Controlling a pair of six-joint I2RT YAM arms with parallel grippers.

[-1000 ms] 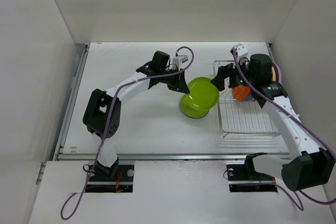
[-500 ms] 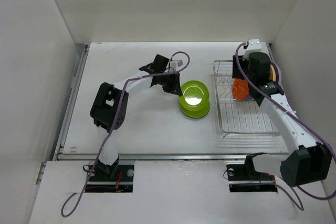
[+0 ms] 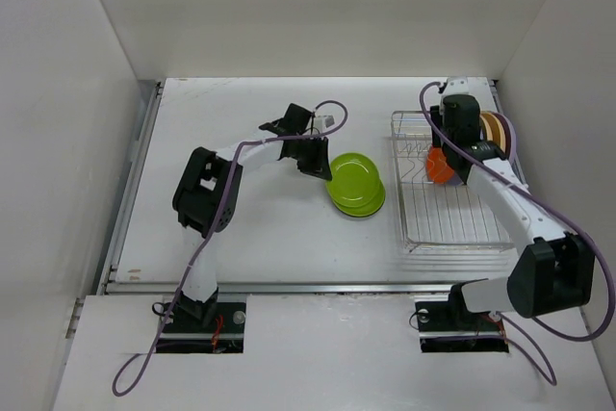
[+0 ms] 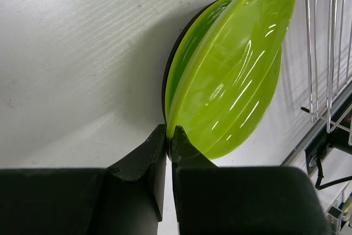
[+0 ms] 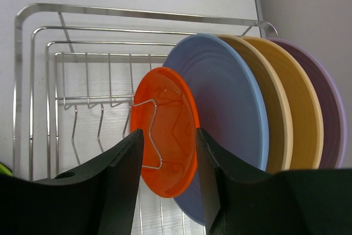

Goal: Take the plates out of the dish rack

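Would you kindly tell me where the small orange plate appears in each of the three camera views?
Top external: the orange plate stands right of centre, in the dish rack's far half.
Left wrist: not in it.
Right wrist: centre, between the fingers of the right gripper, before the blue plate.
Shared landmark: the dish rack's wires, also at the left wrist view's right edge.

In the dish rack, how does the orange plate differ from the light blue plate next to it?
Size: the orange plate is clearly smaller than the light blue plate. Place: the orange plate ends the row, while the light blue plate stands between it and the tan plate. Both stand on edge in the dish rack.
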